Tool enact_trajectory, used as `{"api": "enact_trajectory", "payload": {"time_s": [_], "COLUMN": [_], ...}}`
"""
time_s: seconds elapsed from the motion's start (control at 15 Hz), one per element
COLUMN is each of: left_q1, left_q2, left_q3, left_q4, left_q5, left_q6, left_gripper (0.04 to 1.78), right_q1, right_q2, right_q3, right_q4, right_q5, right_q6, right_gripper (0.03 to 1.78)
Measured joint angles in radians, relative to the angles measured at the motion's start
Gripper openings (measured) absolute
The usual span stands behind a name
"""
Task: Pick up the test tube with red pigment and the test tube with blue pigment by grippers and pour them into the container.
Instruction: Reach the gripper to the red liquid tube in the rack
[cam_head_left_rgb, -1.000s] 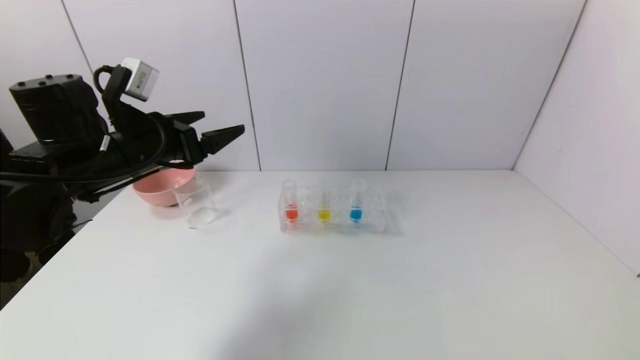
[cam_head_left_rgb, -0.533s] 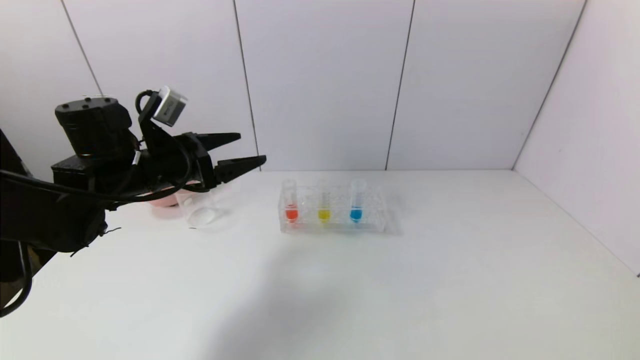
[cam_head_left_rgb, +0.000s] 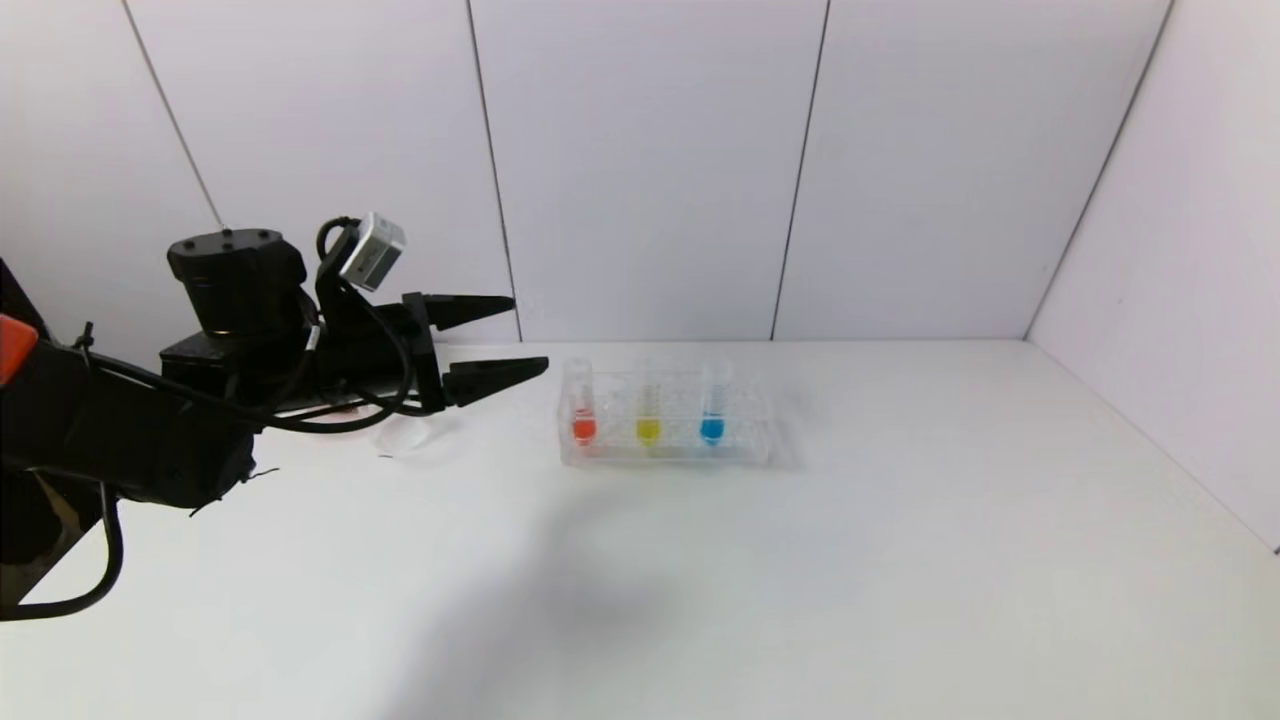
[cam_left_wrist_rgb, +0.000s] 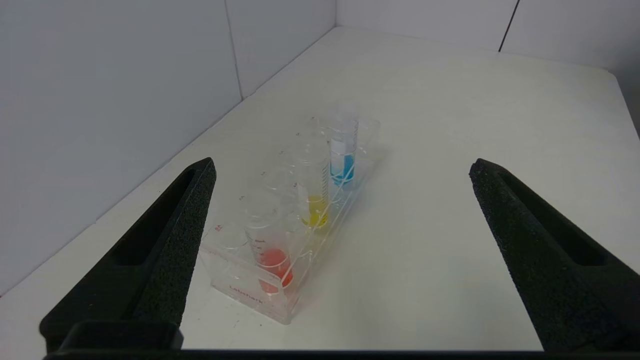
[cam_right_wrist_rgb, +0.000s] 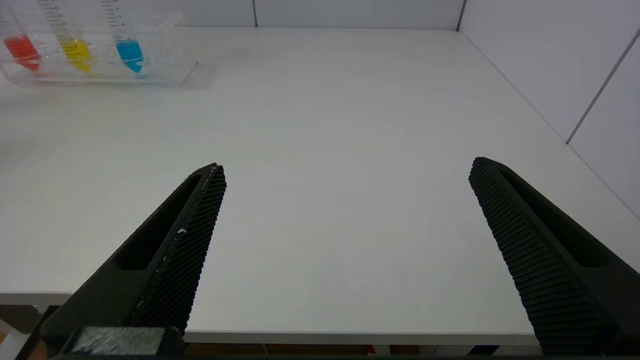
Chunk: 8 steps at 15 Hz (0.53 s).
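Red tube (cam_head_left_rgb: 582, 405): upright in rack (cam_head_left_rgb: 745, 448), just ahead of left gripper (cam_head_left_rgb: 528, 335), spread wide, empty. Better to level with tube's upper part, straddle, close gently, lift straight. Right gripper (cam_right_wrist_rgb: 345, 172) parked, agape, well short of rack.

We see a white table (cam_head_left_rgb: 800, 560) backed by pale panelled walls (cam_head_left_rgb: 650, 170). On it stands a clear rack (cam_head_left_rgb: 745, 448), its long side along the back wall. In the rack's middle slot a yellow tube (cam_head_left_rgb: 648, 412) stands upright. The rack's end bears red lettering, too small to read.
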Motion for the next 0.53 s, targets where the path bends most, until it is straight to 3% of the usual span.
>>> {"api": "enact_trajectory", "payload": {"time_s": [0.53], "left_q1": [-0.016], "left_q2": [0.178], "left_q3": [-0.088], "left_q4": [-0.086], "left_q5": [-0.001], "left_q6": [0.065], "left_gripper": [1.78], "right_q1": [0.000], "right_q2": [0.000], "right_q3": [0.000], "right_q4": [0.000], "right_q5": [0.000], "right_q6": [0.000], "right_gripper": [1.77]}}
